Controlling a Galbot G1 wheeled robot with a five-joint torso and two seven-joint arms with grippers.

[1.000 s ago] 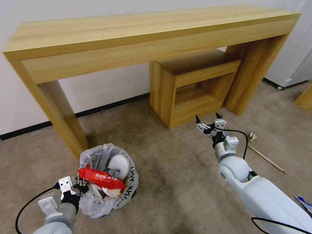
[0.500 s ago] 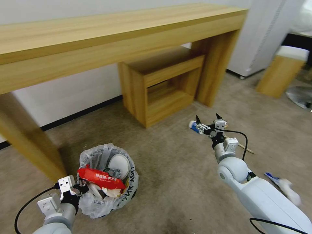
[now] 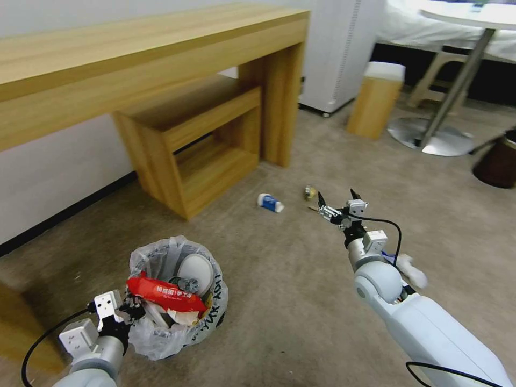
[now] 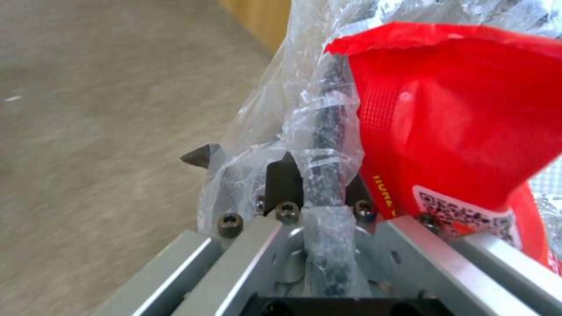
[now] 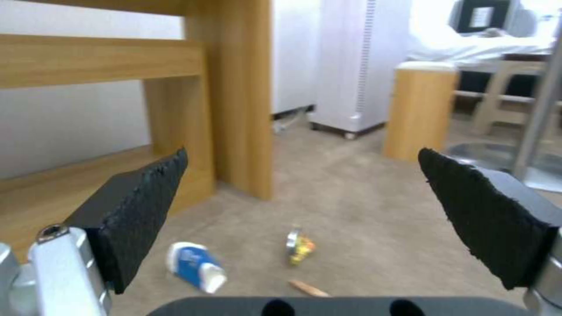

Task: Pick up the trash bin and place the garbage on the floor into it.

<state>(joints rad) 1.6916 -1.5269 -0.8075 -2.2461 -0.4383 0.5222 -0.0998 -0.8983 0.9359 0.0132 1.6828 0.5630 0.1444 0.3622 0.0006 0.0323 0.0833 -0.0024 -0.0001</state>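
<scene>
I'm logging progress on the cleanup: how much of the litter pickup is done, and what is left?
Partly done. The trash bin already holds a red wrapper and a white slipper, and the left pincer is shut on the bin's rim. The right pincer hangs open and empty above the floor. Left on the carpet: a blue-white paper cup, a crushed can and a wooden stick.

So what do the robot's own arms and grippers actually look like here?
Both arms have smooth, rounded white-grey shells ending in silver metal wrist blocks, each trailing a looping black cable. The left gripper has bare aluminium rails with dark hex screws and black pads. The right gripper has two pointed black fingers faced with rough textured pads, on silver mounts.
</scene>
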